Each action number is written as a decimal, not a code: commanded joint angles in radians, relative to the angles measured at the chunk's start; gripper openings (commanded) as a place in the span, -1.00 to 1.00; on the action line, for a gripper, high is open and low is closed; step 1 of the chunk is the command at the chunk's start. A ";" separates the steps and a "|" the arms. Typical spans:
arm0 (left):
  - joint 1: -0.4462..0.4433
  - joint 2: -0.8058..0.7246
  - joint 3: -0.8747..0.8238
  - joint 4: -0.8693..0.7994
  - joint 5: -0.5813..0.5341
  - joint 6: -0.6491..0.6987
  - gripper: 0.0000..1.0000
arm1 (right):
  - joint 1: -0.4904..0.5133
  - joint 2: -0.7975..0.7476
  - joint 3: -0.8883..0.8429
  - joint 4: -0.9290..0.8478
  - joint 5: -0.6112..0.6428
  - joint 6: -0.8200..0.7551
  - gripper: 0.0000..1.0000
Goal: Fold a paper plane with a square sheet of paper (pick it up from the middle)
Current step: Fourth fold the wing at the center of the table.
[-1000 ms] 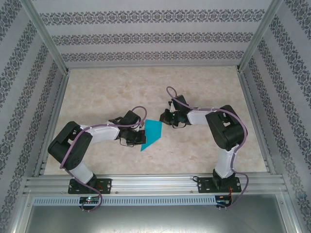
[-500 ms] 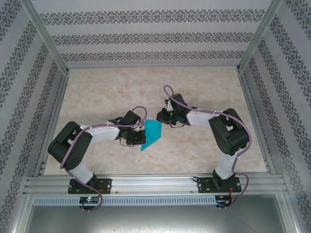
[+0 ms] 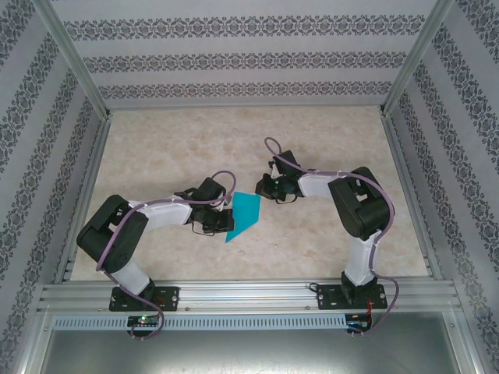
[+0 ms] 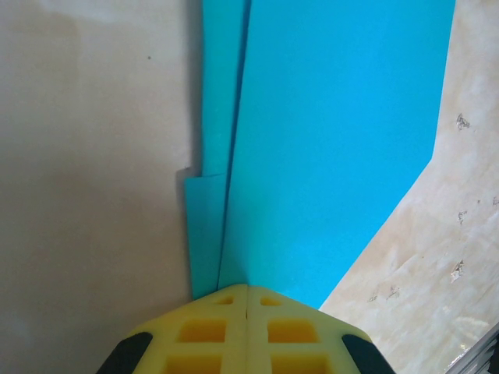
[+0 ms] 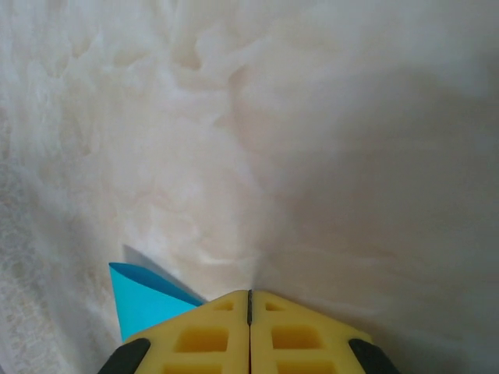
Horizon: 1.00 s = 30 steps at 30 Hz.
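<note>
The teal-blue sheet of paper (image 3: 245, 215) lies mid-table, folded over itself into a slanted shape with a pointed near end. In the left wrist view the paper (image 4: 335, 140) shows a wide top flap and narrower layers along its left side. My left gripper (image 3: 231, 219) is shut on the paper's left edge, and the layers run out from between the yellow fingertips (image 4: 247, 290). My right gripper (image 3: 261, 189) sits at the paper's far right corner, shut (image 5: 249, 294). That paper corner (image 5: 144, 300) slips under its left finger, and nothing shows in the seam between the jaws.
The beige marbled tabletop (image 3: 179, 148) is bounded by aluminium rails (image 3: 249, 294) at the near edge and patterned walls (image 3: 249, 58) on three sides. Both arms bend inward toward the middle of the table.
The right arm's elbow swung slightly right and came back, while its gripper stayed at the paper's far corner. The left arm and the paper have not moved.
</note>
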 commanded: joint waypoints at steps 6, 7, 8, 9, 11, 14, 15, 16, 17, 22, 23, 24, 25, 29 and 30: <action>-0.001 0.017 -0.060 -0.164 -0.053 0.015 -0.96 | -0.033 -0.143 -0.043 -0.019 0.001 -0.031 -0.78; 0.000 0.014 -0.060 -0.162 -0.049 0.015 -0.95 | -0.028 -0.166 -0.059 -0.017 0.001 -0.024 -0.77; -0.001 0.011 -0.059 -0.161 -0.046 0.015 -0.95 | -0.022 -0.185 -0.073 -0.013 0.005 -0.020 -0.76; -0.001 0.005 -0.060 -0.156 -0.041 0.014 -0.95 | -0.017 -0.207 -0.093 -0.011 0.012 -0.012 -0.70; -0.001 -0.002 -0.053 -0.150 -0.024 0.016 -0.93 | -0.007 -0.245 -0.133 0.014 0.006 0.016 -0.63; -0.001 -0.012 -0.024 -0.154 -0.005 0.022 -0.90 | 0.014 -0.297 -0.192 0.035 0.014 0.045 -0.55; -0.001 -0.013 -0.013 -0.158 -0.005 0.021 -0.90 | 0.021 -0.310 -0.205 0.032 0.019 0.053 -0.53; -0.001 -0.013 -0.004 -0.159 -0.002 0.021 -0.90 | 0.029 -0.324 -0.221 0.039 0.018 0.062 -0.52; -0.002 -0.013 0.002 -0.159 0.004 0.022 -0.89 | 0.035 -0.334 -0.234 0.044 0.017 0.068 -0.51; -0.002 -0.018 0.012 -0.158 0.006 0.014 -0.88 | 0.094 -0.382 -0.298 0.025 0.037 0.109 -0.42; -0.002 -0.019 0.010 -0.156 0.006 0.012 -0.87 | 0.107 -0.392 -0.314 0.027 0.045 0.119 -0.40; -0.002 -0.022 0.007 -0.151 0.009 0.009 -0.87 | 0.119 -0.405 -0.332 0.031 0.059 0.130 -0.32; -0.002 -0.023 0.004 -0.145 0.013 0.006 -0.86 | 0.132 -0.415 -0.346 0.033 0.074 0.144 -0.26; -0.004 -0.038 0.007 -0.127 0.028 -0.001 -0.82 | 0.161 -0.406 -0.378 0.084 0.058 0.208 -0.22; -0.004 -0.041 0.011 -0.126 0.030 0.002 -0.81 | 0.170 -0.398 -0.382 0.102 0.053 0.226 -0.21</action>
